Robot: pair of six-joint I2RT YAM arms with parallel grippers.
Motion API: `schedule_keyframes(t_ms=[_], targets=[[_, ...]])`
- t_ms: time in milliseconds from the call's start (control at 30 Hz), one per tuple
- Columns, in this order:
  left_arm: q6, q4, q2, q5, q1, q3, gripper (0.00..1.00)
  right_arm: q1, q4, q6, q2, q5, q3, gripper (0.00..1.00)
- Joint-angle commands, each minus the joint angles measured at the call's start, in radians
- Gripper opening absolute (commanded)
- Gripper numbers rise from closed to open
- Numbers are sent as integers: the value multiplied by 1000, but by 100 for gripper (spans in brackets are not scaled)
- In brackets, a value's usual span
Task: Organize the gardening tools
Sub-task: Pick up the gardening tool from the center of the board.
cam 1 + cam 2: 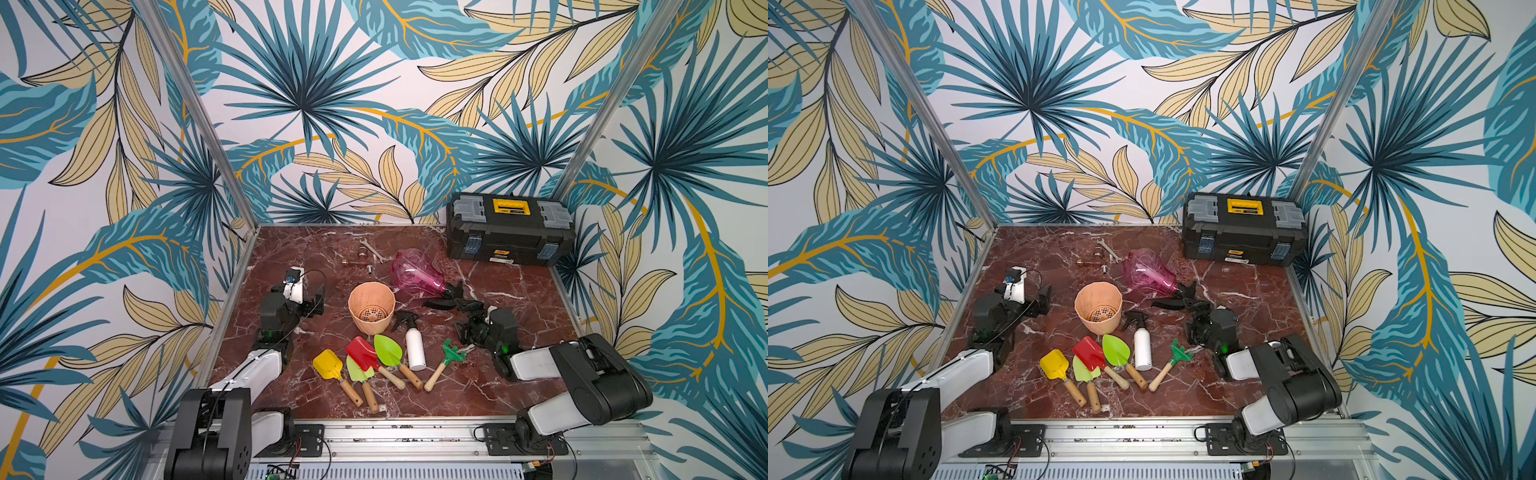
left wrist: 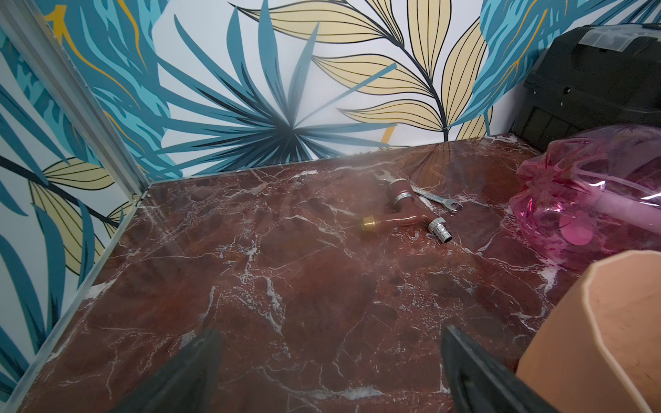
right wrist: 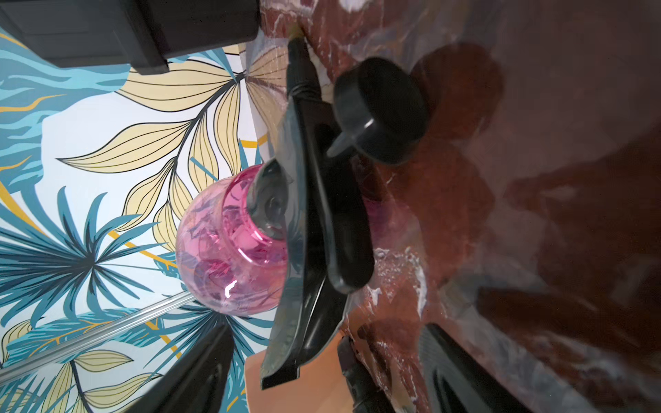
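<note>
L gripper [image 2: 331,332]: my jaws are spread wide with nothing between them, hovering well above bare marble table [image 2: 250,279] at the left side, peach pot [image 1: 365,328] just beside it. R gripper [image 3: 329,332]: my jaws are apart, reached in at the black spray head [image 3: 322,221] of the pink spray bottle [image 1: 413,270]. The head's lever sits between my fingers [image 3: 204,364] with gaps visible on both sides, so no clamp on it. Can't tell if either pad touches it. Pink bottle lies on its side behind and right of the pot, nozzle end toward my right arm. White spray bottle [image 1: 414,347] lies flat just right of the pot, black trigger pointing away from the front rail. The hand tools are fanned in front of the pot, wooden handles toward the rail: yellow shovel [image 1: 328,365] leftmost, red shovel [image 1: 361,353] lying over a lime-green trowel [image 1: 357,373], second lime-green trowel [image 1: 387,350] beside the white bottle, dark-green rake [image 1: 452,353] on the bottle's other side, near my right arm. Black-and-yellow toolbox [image 1: 509,232] is shut at the back right corner. Silver wrench [image 1: 372,249] and small fittings [image 2: 404,221] are at the back centre, apart from the garden stuff.
</note>
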Motion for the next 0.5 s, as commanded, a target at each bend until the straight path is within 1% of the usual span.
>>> schedule_keyframes(t_ms=[0, 67, 133, 233, 467], targets=[[-3, -7, -19, 9, -2, 21, 100, 4, 129, 21, 71, 2, 22, 79], [-3, -5, -20, 8, -2, 20, 100, 4, 177, 15, 104, 8, 30, 75], [-3, -5, -20, 8, -3, 20, 100, 4, 181, 5, 122, 16, 45, 74], [-6, -4, -18, 9, -2, 19, 100, 4, 180, 0, 148, 24, 63, 73], [-4, -8, -26, 9, -2, 16, 100, 4, 265, 42, 244, 16, 88, 69]])
